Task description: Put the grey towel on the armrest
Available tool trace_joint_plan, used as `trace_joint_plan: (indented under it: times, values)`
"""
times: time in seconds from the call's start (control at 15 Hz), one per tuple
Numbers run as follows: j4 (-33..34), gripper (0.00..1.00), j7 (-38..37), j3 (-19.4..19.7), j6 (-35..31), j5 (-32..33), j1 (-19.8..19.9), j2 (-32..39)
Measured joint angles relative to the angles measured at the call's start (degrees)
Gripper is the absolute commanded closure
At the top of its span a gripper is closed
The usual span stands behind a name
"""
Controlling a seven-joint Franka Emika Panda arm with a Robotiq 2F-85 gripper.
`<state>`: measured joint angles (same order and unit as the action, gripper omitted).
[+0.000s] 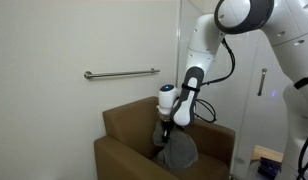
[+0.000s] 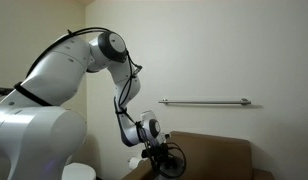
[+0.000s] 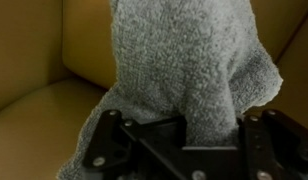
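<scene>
The grey towel [image 1: 178, 153] hangs bunched from my gripper [image 1: 168, 129] over the seat of a brown armchair [image 1: 124, 125]. In the wrist view the towel [image 3: 184, 60] fills the middle, pinched between the black jaws of my gripper [image 3: 187, 128], with tan seat cushion behind it. In an exterior view the gripper [image 2: 166, 158] sits low over the chair's brown back [image 2: 209, 150]; the towel is hard to make out there. The chair's near armrest [image 1: 124, 155] lies to the left of the towel, and the far armrest [image 1: 216, 132] to the right.
A metal grab rail [image 1: 122, 73] is fixed to the white wall above the chair; it also shows in an exterior view [image 2: 204, 102]. A white door with a handle [image 1: 262, 80] stands to the right. A box [image 1: 266, 160] sits on the floor by the chair.
</scene>
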<state>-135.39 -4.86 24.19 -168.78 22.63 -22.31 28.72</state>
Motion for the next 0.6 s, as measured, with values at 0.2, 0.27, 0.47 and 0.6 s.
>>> trace_joint_plan:
  times: [0.2,0.27,0.47,0.6]
  values:
    - [0.98,0.97,-2.98,2.71,2.97,5.89,-6.76,-0.83]
    - [1.62,0.97,-4.41,3.28,4.39,8.23,-8.89,-1.29]
    - [3.93,0.97,-8.34,3.11,8.23,15.40,-12.70,-3.10]
    - [5.38,0.97,-9.62,1.19,9.64,19.45,-12.51,-4.76]
